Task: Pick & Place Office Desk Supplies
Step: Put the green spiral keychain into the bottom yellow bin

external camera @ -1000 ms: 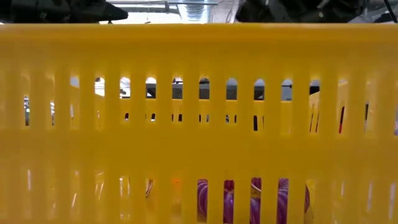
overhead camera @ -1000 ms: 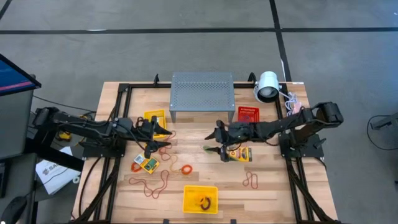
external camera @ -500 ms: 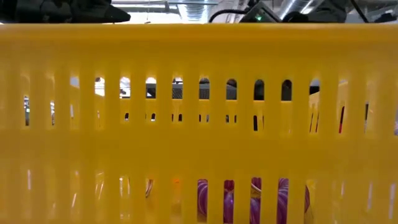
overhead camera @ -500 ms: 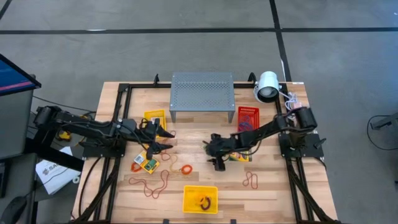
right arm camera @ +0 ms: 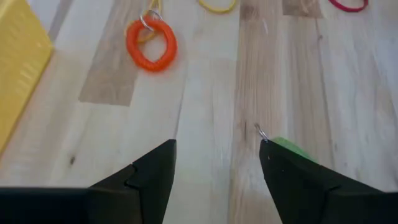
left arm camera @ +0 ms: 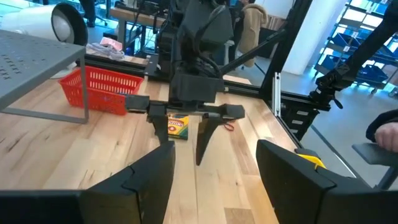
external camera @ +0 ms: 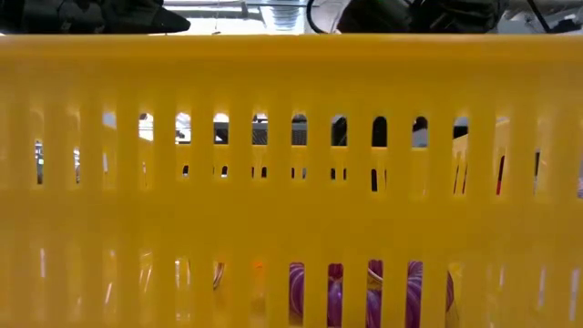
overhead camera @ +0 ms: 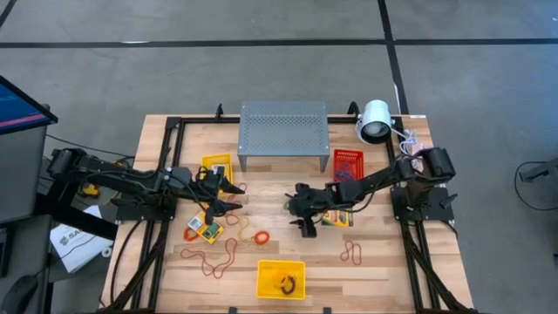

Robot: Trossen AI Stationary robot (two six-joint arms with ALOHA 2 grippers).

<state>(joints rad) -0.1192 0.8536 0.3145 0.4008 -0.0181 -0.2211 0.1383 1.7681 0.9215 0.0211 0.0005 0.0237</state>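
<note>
The right gripper (overhead camera: pixel 296 217) is seen low over the middle of the wooden table (overhead camera: pixel 384 270), fingers spread apart with nothing between them; in its wrist view bare wood shows in the gap, with an orange coiled loop on a small metal ring (right arm camera: pixel 151 42) ahead and a small green object on a metal ring just beside one finger. A flat yellow-and-green crayon box (overhead camera: pixel 336 217) lies under the right forearm, just behind that gripper. The left gripper (overhead camera: pixel 228 196) is held near the small yellow slotted basket (overhead camera: pixel 215 163), fingers parted and empty. A second crayon box (overhead camera: pixel 207 229) lies just below the left gripper, near an orange loop (overhead camera: pixel 260 237). A large brown-red rubber band loop (overhead camera: pixel 214 259) is spread at the near left, a red band (overhead camera: pixel 353 253) at the near right. A yellow slotted plastic basket (overhead camera: pixel 281 279) at the near edge holds a dark band. A red mesh basket (overhead camera: pixel 347 163) sits beside the grey perforated metal stand (overhead camera: pixel 283 126).
</note>
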